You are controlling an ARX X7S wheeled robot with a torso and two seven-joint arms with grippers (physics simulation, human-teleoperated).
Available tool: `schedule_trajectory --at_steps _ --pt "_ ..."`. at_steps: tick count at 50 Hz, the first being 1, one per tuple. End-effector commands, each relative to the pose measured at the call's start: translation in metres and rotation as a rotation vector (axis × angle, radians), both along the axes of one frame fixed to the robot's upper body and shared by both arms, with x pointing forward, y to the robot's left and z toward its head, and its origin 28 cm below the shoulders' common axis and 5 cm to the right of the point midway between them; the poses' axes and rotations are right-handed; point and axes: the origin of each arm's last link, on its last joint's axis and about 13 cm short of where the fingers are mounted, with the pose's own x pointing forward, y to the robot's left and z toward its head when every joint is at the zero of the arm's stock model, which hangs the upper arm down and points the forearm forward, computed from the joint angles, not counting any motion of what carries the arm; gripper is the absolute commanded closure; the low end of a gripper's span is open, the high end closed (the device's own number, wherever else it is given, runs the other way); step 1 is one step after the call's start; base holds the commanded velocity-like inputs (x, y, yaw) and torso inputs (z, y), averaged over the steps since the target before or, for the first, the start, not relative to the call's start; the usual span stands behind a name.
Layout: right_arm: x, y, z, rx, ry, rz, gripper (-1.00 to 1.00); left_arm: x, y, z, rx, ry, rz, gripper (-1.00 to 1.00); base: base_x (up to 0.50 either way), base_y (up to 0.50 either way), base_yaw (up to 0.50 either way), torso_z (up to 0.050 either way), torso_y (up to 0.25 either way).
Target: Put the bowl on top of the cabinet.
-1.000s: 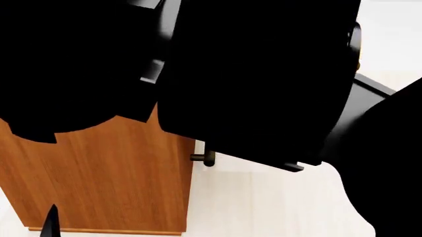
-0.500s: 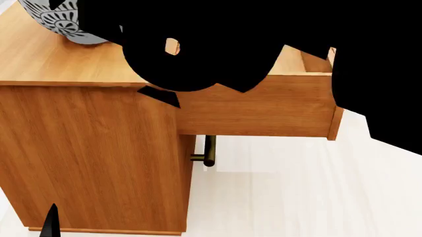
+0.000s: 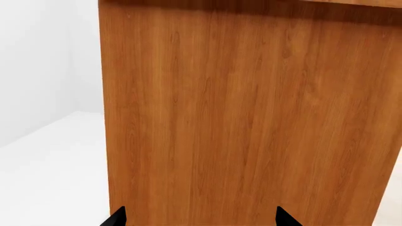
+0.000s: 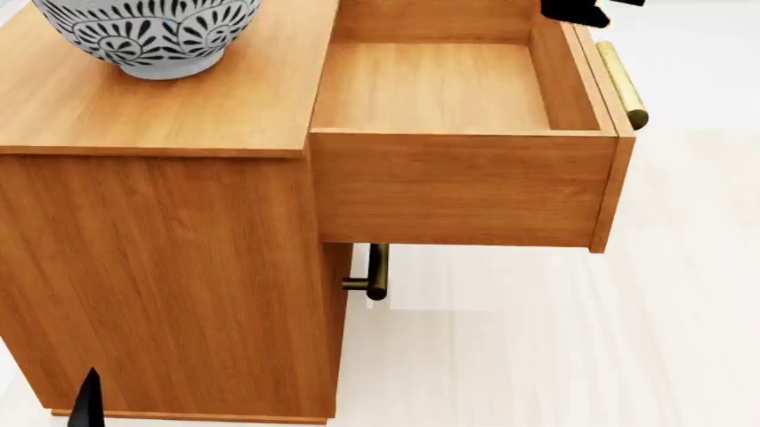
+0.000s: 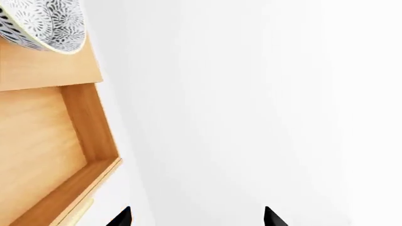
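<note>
Pale floor is seen around the cabinet (image 4: pixel 155 267); the bowl (image 4: pixel 149 36), upper left, looks rigid, breakable, best gripped at the rim. Both grippers are spread, empty.

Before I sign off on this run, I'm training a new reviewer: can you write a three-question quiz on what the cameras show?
1. True or false: the bowl stands on the cabinet top.
2. The top drawer is: A) shut B) pulled out, holding nothing C) pulled out, holding a plate.
3. Fill in: the right tool grips ____.

Key: 1 true; 2 B; 3 nothing.
</note>
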Motion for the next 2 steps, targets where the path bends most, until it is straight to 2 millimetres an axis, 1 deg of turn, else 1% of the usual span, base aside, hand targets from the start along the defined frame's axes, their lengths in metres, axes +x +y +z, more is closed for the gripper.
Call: schedule_trajectory --at_steps 1,2 --pt "-0.0346 -0.0429 -0.0293 0.058 -0.05 -0.055 -1.0 0.0001 0.0009 0.001 -0.005 0.0 -0.002 -1.0 0.0 0.0 0.0 0.0 0.0" --pt "-0.0367 -0.0493 -0.0359 0.07 -0.058 -0.072 -1.0 0.0004 0.0008 0.0005 -0.005 0.002 -0.002 -1.0 0.0 0.0 0.0 0.0 0.0"
